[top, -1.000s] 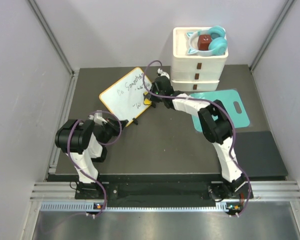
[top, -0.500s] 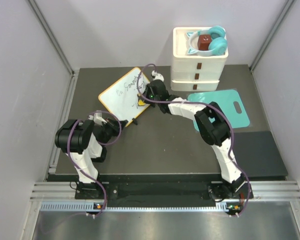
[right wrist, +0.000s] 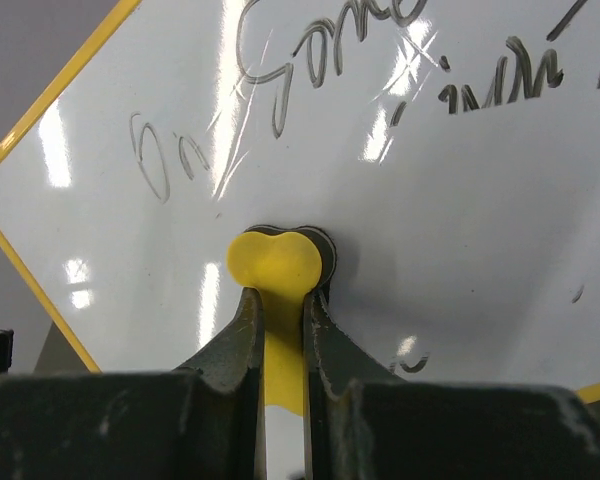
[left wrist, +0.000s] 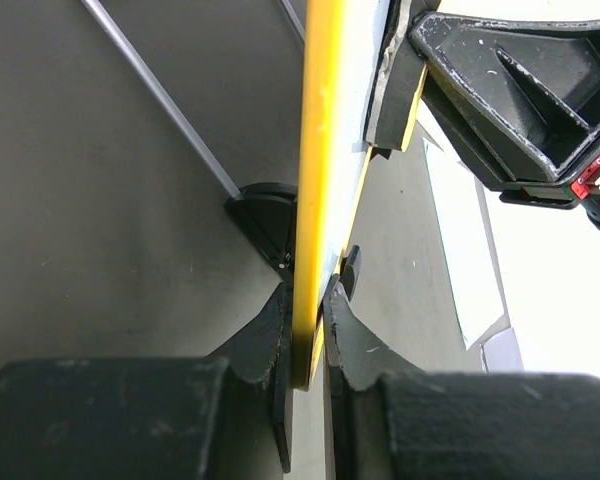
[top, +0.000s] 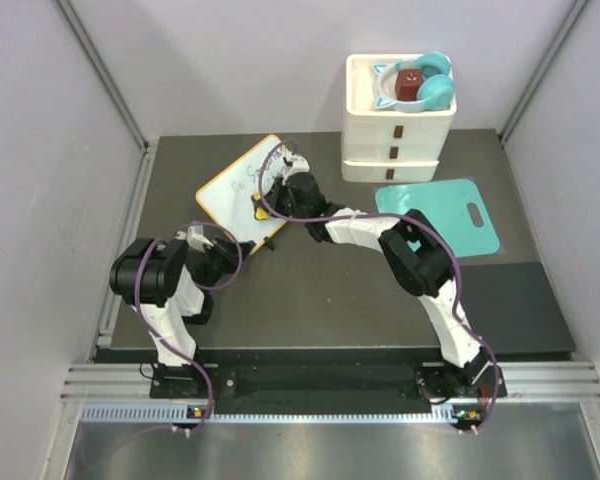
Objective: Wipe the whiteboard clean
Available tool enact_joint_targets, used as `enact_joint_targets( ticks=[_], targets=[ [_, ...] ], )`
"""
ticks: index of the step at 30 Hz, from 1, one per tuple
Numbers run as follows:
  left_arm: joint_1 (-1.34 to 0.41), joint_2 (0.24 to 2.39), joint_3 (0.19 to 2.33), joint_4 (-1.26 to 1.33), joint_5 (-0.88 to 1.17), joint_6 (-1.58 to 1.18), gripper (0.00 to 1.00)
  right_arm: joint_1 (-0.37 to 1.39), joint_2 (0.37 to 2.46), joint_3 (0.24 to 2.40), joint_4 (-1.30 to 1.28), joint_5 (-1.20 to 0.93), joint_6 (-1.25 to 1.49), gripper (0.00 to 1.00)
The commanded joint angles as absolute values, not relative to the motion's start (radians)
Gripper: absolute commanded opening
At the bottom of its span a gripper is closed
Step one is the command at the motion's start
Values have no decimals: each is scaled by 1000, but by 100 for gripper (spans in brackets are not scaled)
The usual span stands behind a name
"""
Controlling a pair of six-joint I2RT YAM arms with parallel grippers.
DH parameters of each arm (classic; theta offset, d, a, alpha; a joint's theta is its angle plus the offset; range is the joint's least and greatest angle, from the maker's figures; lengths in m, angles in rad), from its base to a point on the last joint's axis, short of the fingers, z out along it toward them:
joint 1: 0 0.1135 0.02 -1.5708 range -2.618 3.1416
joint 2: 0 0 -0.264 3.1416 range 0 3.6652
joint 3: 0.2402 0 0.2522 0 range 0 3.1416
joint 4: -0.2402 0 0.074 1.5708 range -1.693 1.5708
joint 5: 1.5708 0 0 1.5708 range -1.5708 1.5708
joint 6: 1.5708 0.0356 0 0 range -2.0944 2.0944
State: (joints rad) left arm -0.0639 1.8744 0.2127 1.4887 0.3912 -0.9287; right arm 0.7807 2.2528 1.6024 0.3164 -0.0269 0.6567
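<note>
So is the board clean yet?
Not clean: black handwriting shows on the whiteboard above the yellow eraser in the right fingers.

Overhead and close wrist cameras share the whiteboard [top: 230,195]

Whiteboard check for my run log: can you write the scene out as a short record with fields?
whiteboard: stands on the dark mat, black handwriting on its face
left gripper: fingers shut on the board's yellow frame
right gripper: fingers shut on a yellow eraser
eraser contact: pressed on the board face
erasing: not finished, words legible
</note>
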Motion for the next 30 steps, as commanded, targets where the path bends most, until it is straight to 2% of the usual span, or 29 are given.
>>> enact_joint_targets(
  ticks=[1,18,30],
  targets=[
    [-74,1901,189,1479,406,-900,0,865,2323,1516,130,-8,672,0],
    [-74,1908,187,1506,433,-897,0,786,2186,1266,307,123,630,0],
    [-74,1916,184,1534,454,-894,0,683,2163,1423,218,87,637,0]
  ],
)
